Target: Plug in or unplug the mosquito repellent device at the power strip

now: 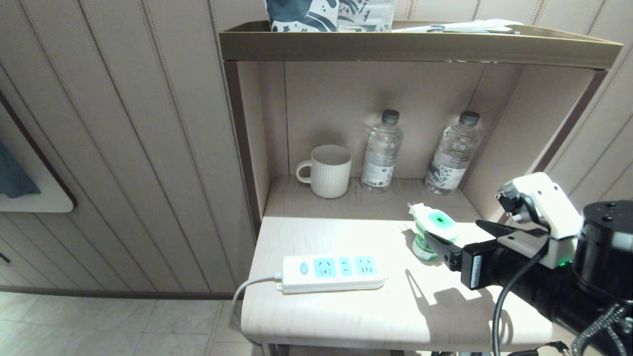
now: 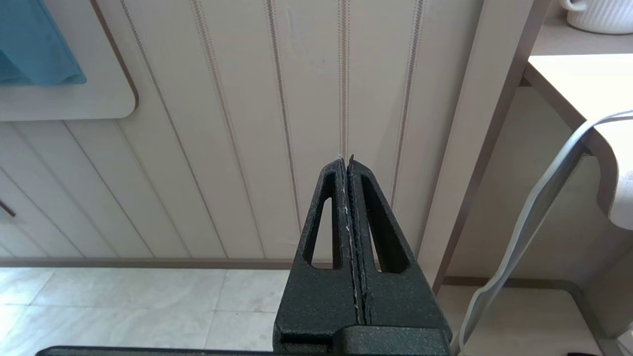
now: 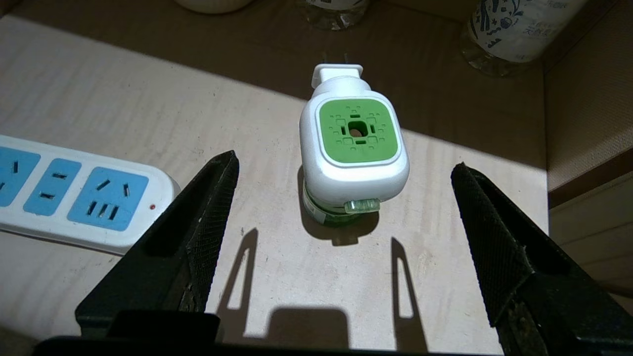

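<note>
On the pale wooden shelf (image 1: 346, 316), the right gripper (image 3: 341, 163) gaped wide, holding nothing. The mosquito repellent device (image 3: 353, 148) stood just beyond, unplugged, near the power strip (image 1: 332, 273). Behind stood a mug (image 1: 327, 170) and panelled wall (image 1: 123, 148).

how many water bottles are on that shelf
2. One water bottle stands at the back of the shelf just right of the mug; the other bottle stands further right, near the side wall. None appear hidden.

No writing can be read; the labels on the two clear plastic water bottles (image 1: 380, 151) are too small.
</note>
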